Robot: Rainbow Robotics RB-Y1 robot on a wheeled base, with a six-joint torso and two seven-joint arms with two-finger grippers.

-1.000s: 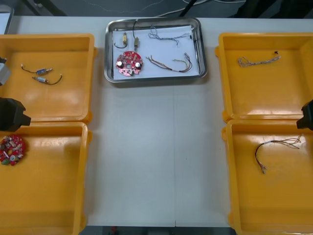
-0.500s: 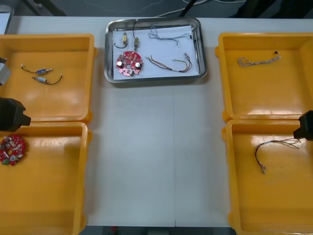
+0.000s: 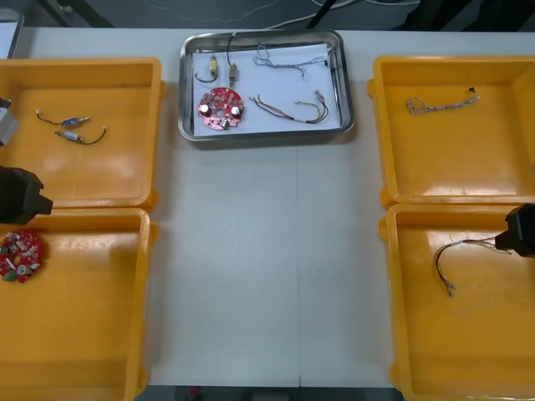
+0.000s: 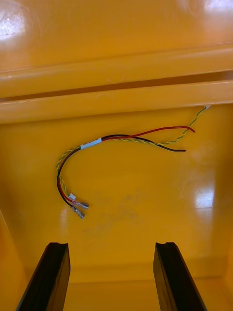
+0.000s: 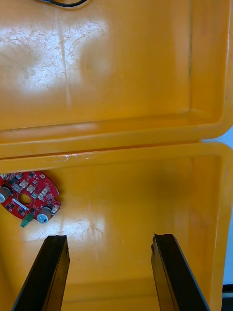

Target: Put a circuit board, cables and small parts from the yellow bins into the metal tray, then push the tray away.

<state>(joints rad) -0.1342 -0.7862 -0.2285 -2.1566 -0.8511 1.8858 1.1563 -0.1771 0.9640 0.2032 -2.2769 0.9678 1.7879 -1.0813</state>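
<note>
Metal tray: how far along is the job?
Done: the metal tray holds a circuit board, cables and small metal parts. In hand: the open right gripper hovers over a red and yellow cable in a yellow bin. The left gripper hangs open over another bin. Left: grasp, place, push the tray.

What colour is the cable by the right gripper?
The cable is red, black and twisted yellow-green; right wrist view.

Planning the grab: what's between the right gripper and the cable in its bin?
Only bare bin floor, in the right wrist view. Left gripper hovers near the board.
</note>
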